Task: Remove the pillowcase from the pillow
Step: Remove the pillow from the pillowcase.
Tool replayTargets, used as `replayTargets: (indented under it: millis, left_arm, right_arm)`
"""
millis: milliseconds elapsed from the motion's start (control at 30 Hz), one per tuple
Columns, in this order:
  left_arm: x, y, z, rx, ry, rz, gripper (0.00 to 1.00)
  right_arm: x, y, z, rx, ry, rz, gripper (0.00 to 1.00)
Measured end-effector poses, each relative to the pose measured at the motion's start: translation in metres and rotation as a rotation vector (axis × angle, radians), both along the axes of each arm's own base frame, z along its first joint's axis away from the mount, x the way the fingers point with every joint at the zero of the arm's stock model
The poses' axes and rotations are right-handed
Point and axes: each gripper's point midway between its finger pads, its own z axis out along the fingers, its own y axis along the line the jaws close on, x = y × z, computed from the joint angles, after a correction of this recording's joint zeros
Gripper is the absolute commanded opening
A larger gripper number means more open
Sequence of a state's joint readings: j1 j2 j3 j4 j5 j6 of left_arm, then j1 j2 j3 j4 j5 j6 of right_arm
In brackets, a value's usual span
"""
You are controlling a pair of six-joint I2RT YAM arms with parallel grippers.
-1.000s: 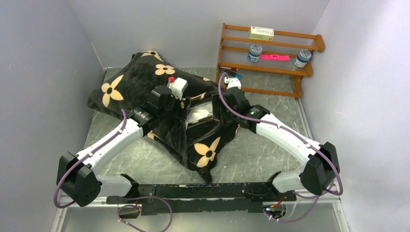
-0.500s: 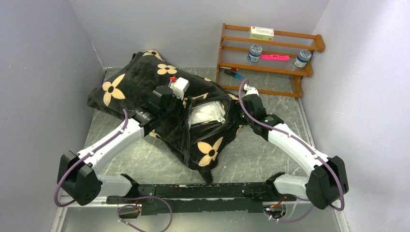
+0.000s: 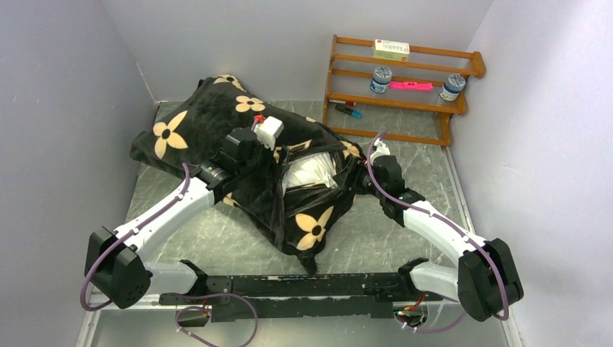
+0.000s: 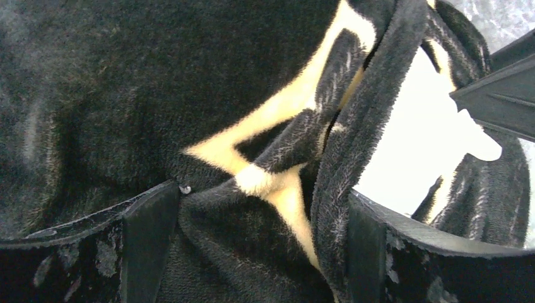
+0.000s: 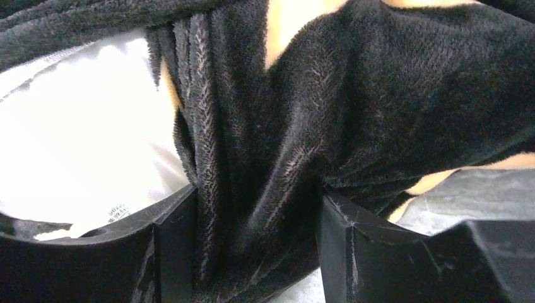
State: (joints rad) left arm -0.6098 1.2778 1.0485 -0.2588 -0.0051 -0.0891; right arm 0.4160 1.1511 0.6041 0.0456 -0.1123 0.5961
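- The pillow (image 3: 312, 172) is almost wholly hidden inside the pillowcase (image 3: 209, 119); only a white patch shows at the opening.
- The small print (image 5: 117, 212) on the pillow's white fabric is too small to read.
- Right gripper (image 5: 255, 202): bunched plush fills the gap between its fingers and hides whether they pinch it.
- Left gripper (image 4: 252, 192): from above, its fingertips are hidden under its own wrist.
- The lettering on the box (image 3: 390, 49) on the rack (image 3: 426, 105) at the table's (image 3: 405, 217) far right corner is unreadable.

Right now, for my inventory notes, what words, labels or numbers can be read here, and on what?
Nothing reads clearly.
Box on top shelf: print too small.
Pink strip: blurred.
Left jar, right jar: labels too small.
Tag on pillow: tiny print, illegible.
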Motion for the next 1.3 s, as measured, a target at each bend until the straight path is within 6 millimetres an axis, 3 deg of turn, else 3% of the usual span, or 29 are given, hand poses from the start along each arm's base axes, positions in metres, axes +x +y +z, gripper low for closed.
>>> replayTargets:
  millis: [267,633,800,1100,1300]
  left_arm:
    - [-0.016,-0.019,0.005,0.005,-0.003,-0.063,0.96]
    - [-0.089,-0.121,0.060,-0.009,-0.063,-0.304,0.94]
    - [-0.107,-0.154,0.084,-0.076,-0.065,-0.327,0.89]
    - [-0.109,-0.180,0.049,-0.113,0.090,-0.285,0.86]
    - [-0.103,-0.181,0.023,-0.061,0.127,-0.237,0.87]
  right_arm:
    - [0.000,0.009,0.004,0.055,-0.049,0.051,0.60]
    - [-0.002,0.011,0.007,0.073,-0.068,0.069,0.60]
    - [-0.003,0.011,0.006,0.078,-0.074,0.072,0.60]
    - [-0.004,0.011,0.007,0.080,-0.080,0.072,0.60]
    - [-0.004,0.011,0.007,0.083,-0.081,0.071,0.60]
